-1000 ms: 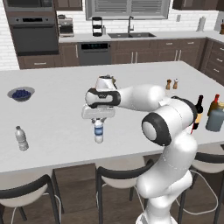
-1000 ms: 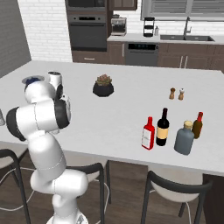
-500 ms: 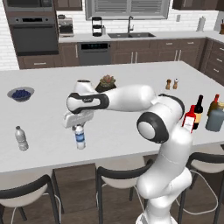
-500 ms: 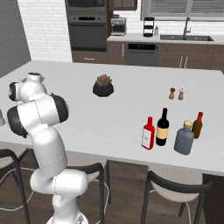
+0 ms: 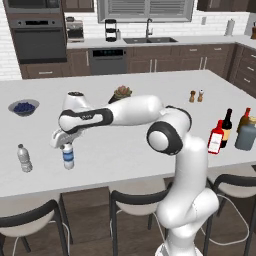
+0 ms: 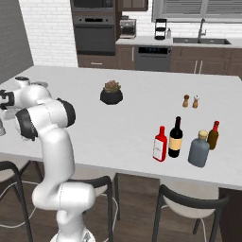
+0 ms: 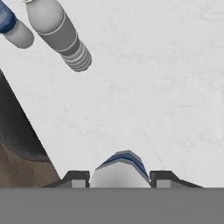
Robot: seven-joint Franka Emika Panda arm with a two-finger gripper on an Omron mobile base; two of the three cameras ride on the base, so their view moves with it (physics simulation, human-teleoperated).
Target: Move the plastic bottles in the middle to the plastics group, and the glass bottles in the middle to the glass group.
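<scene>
A: What is the pincer doing?
B: It is clenched on the blue-labelled water bottle, which hangs upright below it, over the white worktop.

A: And the grey-labelled water bottle?
B: It stands on the worktop near the pincer, off to the arm's left, close to the front edge.

A: The glass ones?
B: Well apart, far to the right: the flat red bottle just beside the dark wine bottle, then the grey-blue jug and the amber bottle.

Blue-labelled clear bottle, white counter
</scene>
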